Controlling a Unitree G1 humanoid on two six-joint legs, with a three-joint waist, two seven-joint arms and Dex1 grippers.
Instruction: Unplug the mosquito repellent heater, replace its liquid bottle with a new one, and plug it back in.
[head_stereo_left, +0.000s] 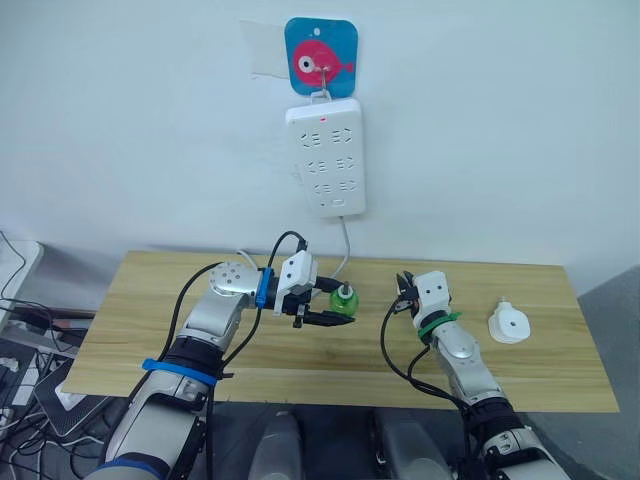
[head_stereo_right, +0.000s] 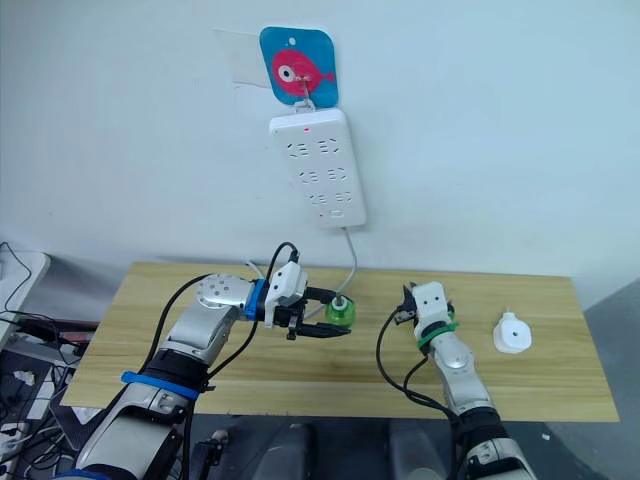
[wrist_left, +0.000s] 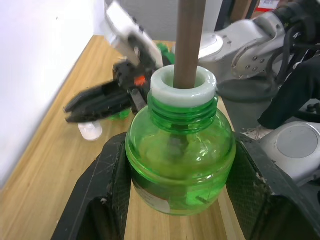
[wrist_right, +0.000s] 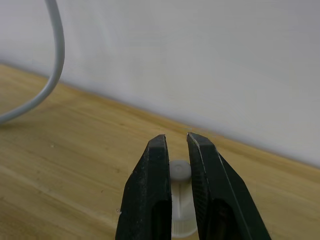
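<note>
Silver-grey arms with black cables; left arm (head_stereo_left: 205, 325) has blue bands; right arm (head_stereo_left: 462, 355) has a green tie; black-fingered end effectors.

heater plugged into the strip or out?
Out. The mosquito repellent heater lies on the table; the power strip on the wall has nothing plugged in.

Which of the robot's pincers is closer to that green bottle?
Left. The left pincer is clamped around the green bottle; the right pincer sits apart from it.

Bottle (wrist_left: 180, 160): see-through green plastic, shiny, smooth, with white plastic neck ring. Table (head_stereo_left: 300, 370): light wood, matt, grain lines showing. Heater (head_stereo_left: 508, 324): smooth white plastic. Power strip (head_stereo_left: 325, 156): smooth white plastic. Left gripper (head_stereo_left: 322, 319) fingers (wrist_left: 92, 205): black, matt, scuffed.
</note>
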